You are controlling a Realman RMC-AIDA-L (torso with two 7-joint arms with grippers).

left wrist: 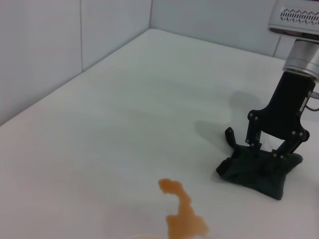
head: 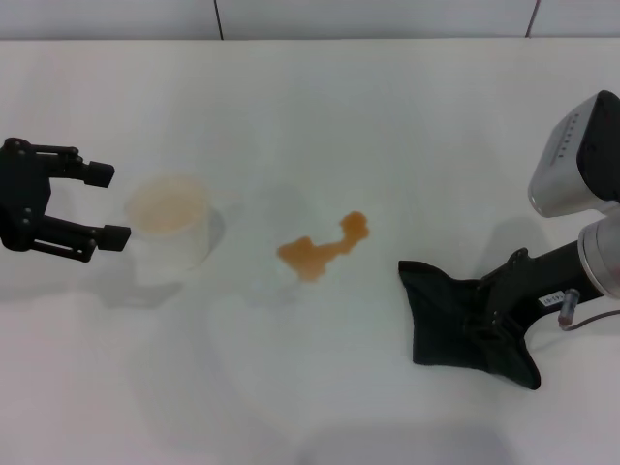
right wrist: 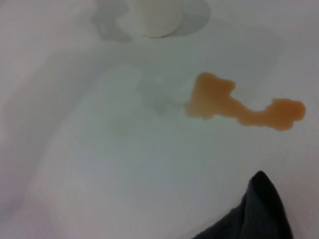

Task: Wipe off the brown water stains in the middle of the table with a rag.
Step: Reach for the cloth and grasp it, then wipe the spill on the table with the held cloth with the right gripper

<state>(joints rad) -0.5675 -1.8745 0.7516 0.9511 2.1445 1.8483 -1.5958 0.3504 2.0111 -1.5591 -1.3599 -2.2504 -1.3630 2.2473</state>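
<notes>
The left hand (head: 105, 203) is held apart beside a plastic cup (head: 172, 232). The brown water stains (head: 323, 248) sit mid-bench (head: 310, 107). The soft, dark rag (head: 446, 315) is being clamped at its bunched top by the right hand (head: 489, 325).

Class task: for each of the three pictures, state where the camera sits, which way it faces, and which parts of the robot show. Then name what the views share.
Head view: above, looking down on the table; shows left hand, open beside a cup, and right hand on the rag.
Left wrist view: looks across at the right hand on the rag.
Right wrist view: looks at the stain; no hand shows.
Shared: stain and rag.
</notes>
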